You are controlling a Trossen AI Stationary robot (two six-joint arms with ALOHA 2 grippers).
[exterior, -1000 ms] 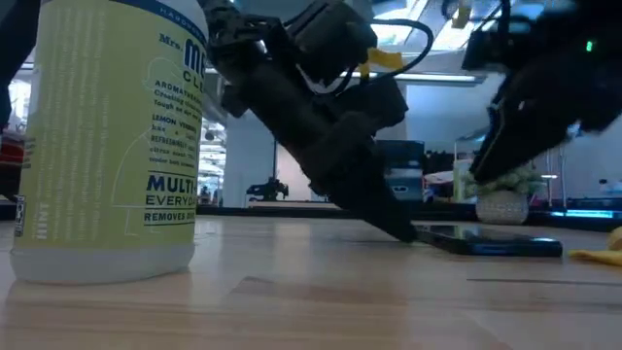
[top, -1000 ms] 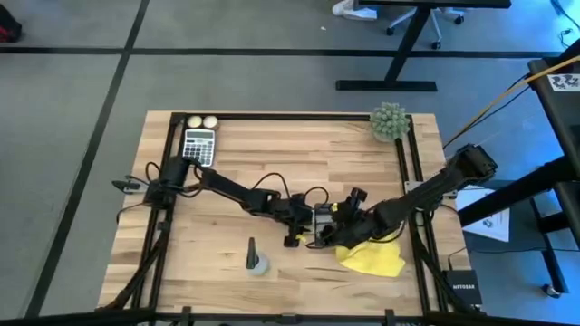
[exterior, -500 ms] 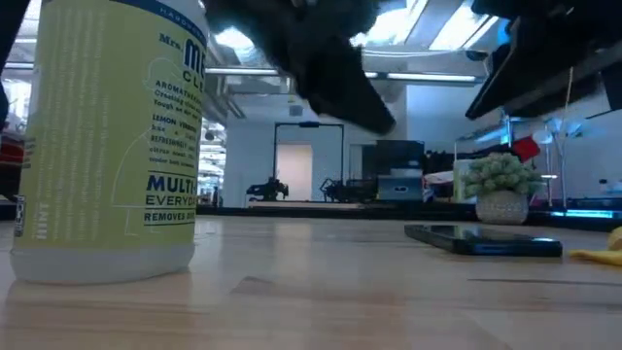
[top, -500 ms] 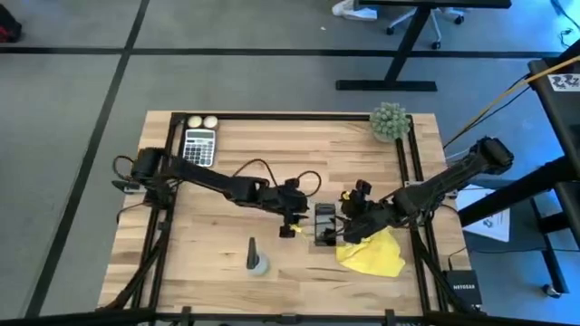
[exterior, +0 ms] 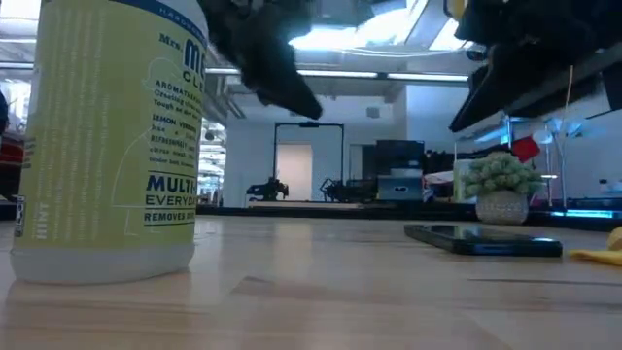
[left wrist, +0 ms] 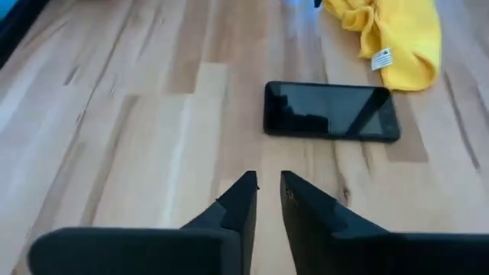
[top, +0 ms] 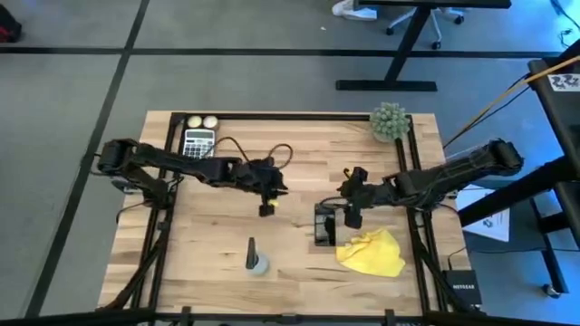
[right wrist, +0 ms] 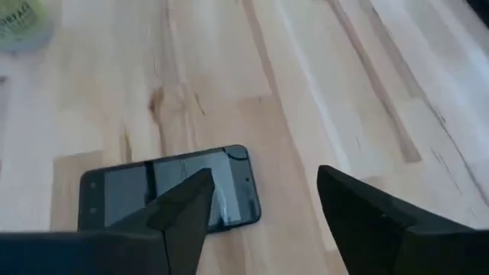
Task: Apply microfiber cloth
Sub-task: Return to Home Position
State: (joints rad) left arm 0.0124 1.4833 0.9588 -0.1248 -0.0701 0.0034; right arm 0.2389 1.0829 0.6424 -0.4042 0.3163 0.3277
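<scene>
The yellow microfiber cloth lies crumpled on the wood table, at the near right. Its edge is beside the black smartphone, which lies flat, screen up. My left gripper hovers left of the phone, with a narrow gap between its fingers. It looks toward the phone and the cloth. My right gripper hangs wide open above the phone's right side, just beyond the cloth. Neither gripper has anything between its fingers.
A spray bottle stands near the table's front edge, left of the phone, and fills the low view's left. A calculator and two balls sit at the far left. A small potted plant is at the far right corner.
My left gripper has risen off the phone's left end and drawn back toward the table's left and far side. My right gripper has risen slightly and still hangs above the phone, near the cloth. The cloth stays on the table, and the phone has not moved.
</scene>
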